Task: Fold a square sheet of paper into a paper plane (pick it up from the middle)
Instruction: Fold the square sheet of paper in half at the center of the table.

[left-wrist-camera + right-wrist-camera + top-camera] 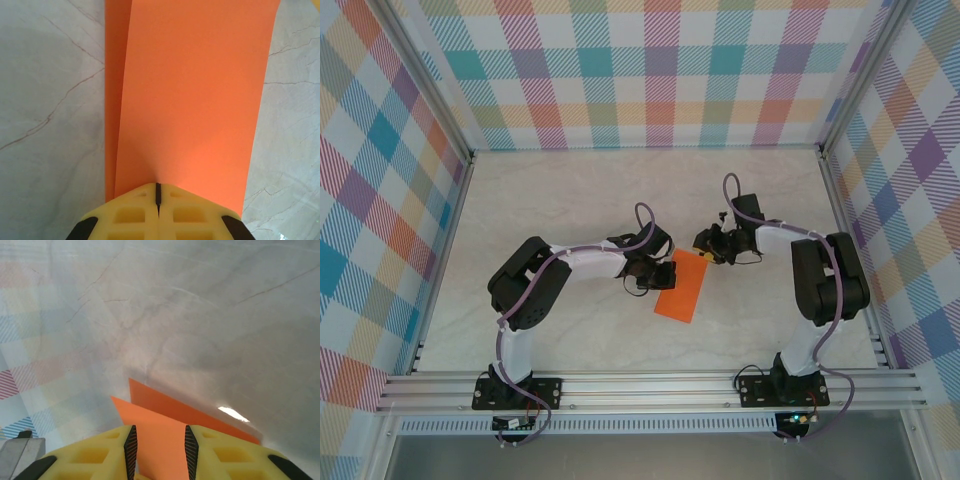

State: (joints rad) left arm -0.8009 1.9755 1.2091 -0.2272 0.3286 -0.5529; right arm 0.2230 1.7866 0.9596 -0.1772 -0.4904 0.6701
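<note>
Paper [682, 286], folded into a two-layer orange strip, sits mid-table [560, 200] between the arms, its near end free and its left edge pinched in the fully closed left gripper [158, 192]. Further back, the right gripper [160, 442] stands part open with the far corner between its fingers, not clamped as far as I can see. It looks light, limp and slippery on the smooth top, and likely to crease at a touch, so I'd hold it by the edges beside the fold, pads flat.
</note>
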